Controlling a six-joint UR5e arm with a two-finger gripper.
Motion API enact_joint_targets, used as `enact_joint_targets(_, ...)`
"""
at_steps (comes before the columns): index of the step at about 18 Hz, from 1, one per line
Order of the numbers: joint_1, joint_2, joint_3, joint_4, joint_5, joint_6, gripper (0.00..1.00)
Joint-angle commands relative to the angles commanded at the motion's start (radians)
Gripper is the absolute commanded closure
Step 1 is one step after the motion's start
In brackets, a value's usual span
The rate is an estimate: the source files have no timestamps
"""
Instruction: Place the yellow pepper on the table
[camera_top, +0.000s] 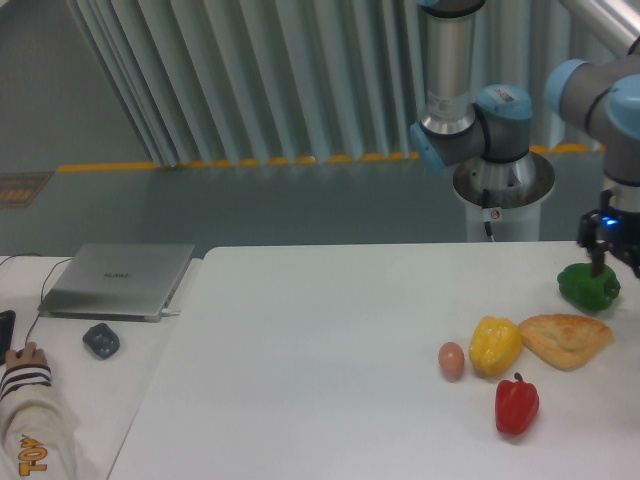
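The yellow pepper (495, 345) rests on the white table (320, 350) at the right, with nothing holding it. My gripper (618, 262) hangs at the frame's right edge, well up and to the right of the pepper, just over the green pepper (588, 285). Its left finger (597, 258) points down beside the green pepper's top. The jaws look spread and empty, with the right side partly cut off by the frame.
A brown egg (451, 360) lies just left of the yellow pepper, a flat pastry (565, 338) just right of it, and a red pepper (517, 404) in front. On the left desk are a grey laptop (118, 280), a dark small object (101, 340) and a person's hand (25, 358).
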Motion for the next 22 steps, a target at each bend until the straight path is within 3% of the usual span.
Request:
enact_joint_targets(8,0.068,-0.035,0.046,-0.028,0.006,0.305,0.00)
enact_joint_targets(11,0.065,-0.069,0.074,-0.029,0.008,0.319,0.00)
enact_joint_targets(14,0.061,-0.106,0.133,-0.080,0.023,0.319,0.00)
enact_joint_targets(22,0.063,-0.121,0.138,-0.077,0.028,0.319,0.00)
